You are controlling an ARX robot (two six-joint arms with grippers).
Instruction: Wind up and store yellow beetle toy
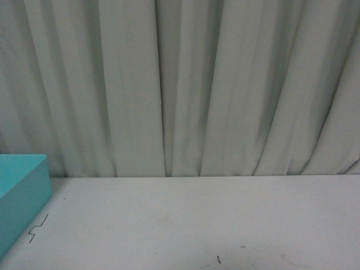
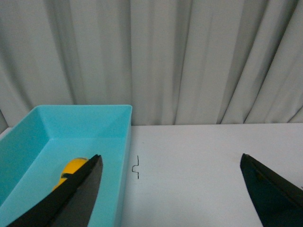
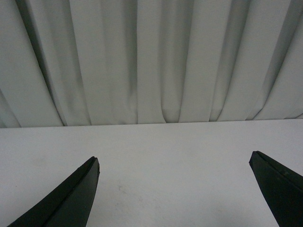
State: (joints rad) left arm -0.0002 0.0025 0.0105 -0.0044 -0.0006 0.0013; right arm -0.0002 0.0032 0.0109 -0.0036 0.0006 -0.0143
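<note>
The yellow beetle toy [image 2: 72, 169] lies inside the turquoise bin [image 2: 80, 122], only its rounded yellow top showing behind one dark finger of my left gripper [image 2: 170, 157]. That gripper is open and empty, one finger over the bin and the other over bare table. In the front view only a corner of the turquoise bin [image 1: 22, 191] appears at the left edge, and neither arm nor the toy shows. My right gripper [image 3: 174, 160] hangs open above the white table with nothing between its fingers.
A white table [image 1: 197, 225] runs back to a pale pleated curtain [image 1: 185, 84]. A small dark squiggle mark [image 2: 137, 167] sits on the table just beside the bin's wall. Faint specks [image 1: 218, 259] dot the table's near part.
</note>
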